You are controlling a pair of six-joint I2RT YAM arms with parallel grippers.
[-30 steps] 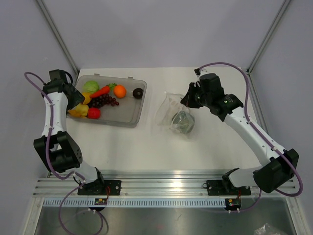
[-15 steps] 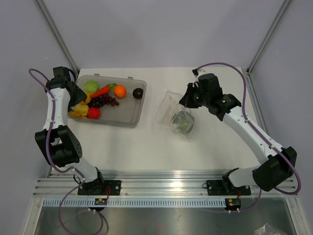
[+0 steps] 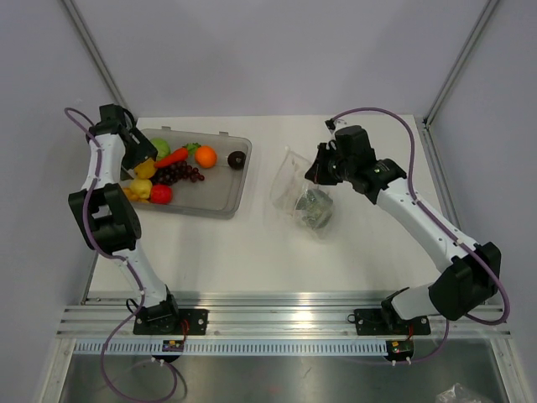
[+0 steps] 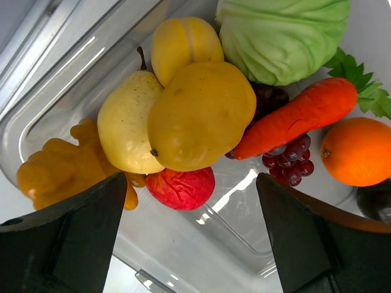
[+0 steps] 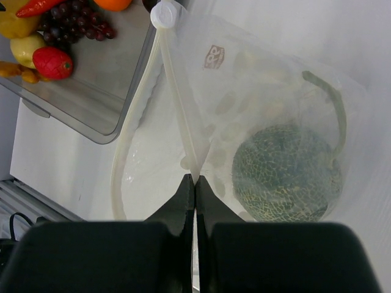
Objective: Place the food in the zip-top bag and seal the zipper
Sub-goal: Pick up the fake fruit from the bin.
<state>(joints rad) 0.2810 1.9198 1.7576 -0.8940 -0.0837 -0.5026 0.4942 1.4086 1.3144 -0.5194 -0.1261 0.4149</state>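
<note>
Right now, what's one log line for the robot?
left gripper: open above grey plastic tray of toy food | right gripper: shut on whitish zipper strip of clear bag

- Top external: fixed, high above and behind the arm bases, looking down and forward. Far off, with the whole table [image 3: 252,252] in frame.
- Left wrist: very close, looking down between the left gripper [image 4: 190,183] fingers into the tray [image 4: 201,244].
- Right wrist: close, looking down past the right gripper [image 5: 194,180] onto the zip-top bag [image 5: 244,91].
- Overlap: the tray's food [image 4: 201,116] shows in all three views; the bag shows in top and right wrist.
</note>
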